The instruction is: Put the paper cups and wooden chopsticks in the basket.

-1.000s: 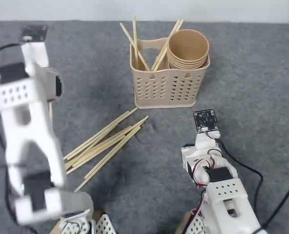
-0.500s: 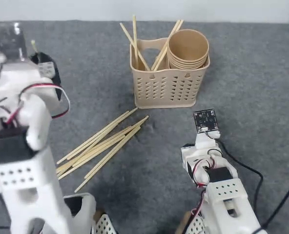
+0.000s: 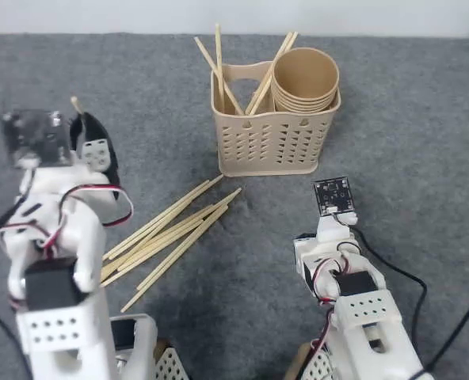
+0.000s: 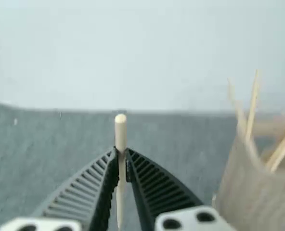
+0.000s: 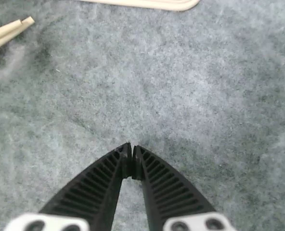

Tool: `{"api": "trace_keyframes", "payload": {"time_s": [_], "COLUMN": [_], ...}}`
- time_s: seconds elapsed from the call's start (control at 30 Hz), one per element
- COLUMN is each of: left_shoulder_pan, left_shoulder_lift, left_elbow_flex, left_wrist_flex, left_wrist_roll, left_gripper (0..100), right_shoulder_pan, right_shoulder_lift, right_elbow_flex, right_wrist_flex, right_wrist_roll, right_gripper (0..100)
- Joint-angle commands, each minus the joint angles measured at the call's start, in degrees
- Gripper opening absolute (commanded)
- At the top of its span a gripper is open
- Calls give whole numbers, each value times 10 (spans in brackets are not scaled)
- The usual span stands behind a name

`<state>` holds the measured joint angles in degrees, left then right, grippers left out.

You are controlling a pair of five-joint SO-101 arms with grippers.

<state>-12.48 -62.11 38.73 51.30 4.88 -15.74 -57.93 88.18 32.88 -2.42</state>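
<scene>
One basket [image 3: 274, 142]: high view; upright at far centre of the grey mat [image 3: 425, 158].
Paper cups [image 3: 304, 79]: high view; nested stack standing in the basket's right part.
Stowed chopsticks [image 3: 219, 63]: high view; several standing tilted in the basket, left of the cups.
Loose chopsticks [image 3: 167, 233]: high view; bundle lying on the mat, near-left of the basket, not touching it.
Left gripper [image 4: 121, 153]: left wrist view; jaws pinching the held chopstick [image 4: 120, 130], whose end pokes out past the tips; basket off to the right.
Right gripper [image 5: 132, 147]: right wrist view; jaws pressed together on nothing, over bare mat near the basket's base.

The left arm [image 3: 56, 237] and right arm [image 3: 361, 313] are white plastic with black servos and red and black cables. The left tool [image 4: 122, 156] and right tool [image 5: 132, 153] have black ribbed fingers [image 4: 154, 187].
</scene>
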Motion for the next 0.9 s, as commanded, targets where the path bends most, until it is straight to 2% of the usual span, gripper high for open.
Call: {"api": "trace_keyframes", "payload": {"time_s": [0.0,0.2,0.27,0.33,0.4,0.67,0.87], "left_shoulder_pan": [38,187,227,252,264,263,261], "left_shoulder_lift": [-18,-11,11,45,89,259,315], "left_elbow_flex": [-14,-15,-19,-26,-40,-69,-71], "left_wrist_flex": [-82,-321,-410,-485,-523,-529,-565], "left_wrist_roll": [76,291,322,312,290,164,152], "left_gripper": [13,13,12,12,12,12,12], "right_shoulder_pan": [7,7,7,7,7,7,7], "right_shoulder_lift": [-15,-15,-15,-15,-15,-15,-14], "right_elbow_flex": [-4,-4,-4,-4,-4,-4,-4], "right_wrist_flex": [-13,-13,-13,-13,-14,-15,-16], "right_wrist_roll": [12,12,12,12,12,12,40], "right_gripper": [22,22,22,22,22,22,22]}}
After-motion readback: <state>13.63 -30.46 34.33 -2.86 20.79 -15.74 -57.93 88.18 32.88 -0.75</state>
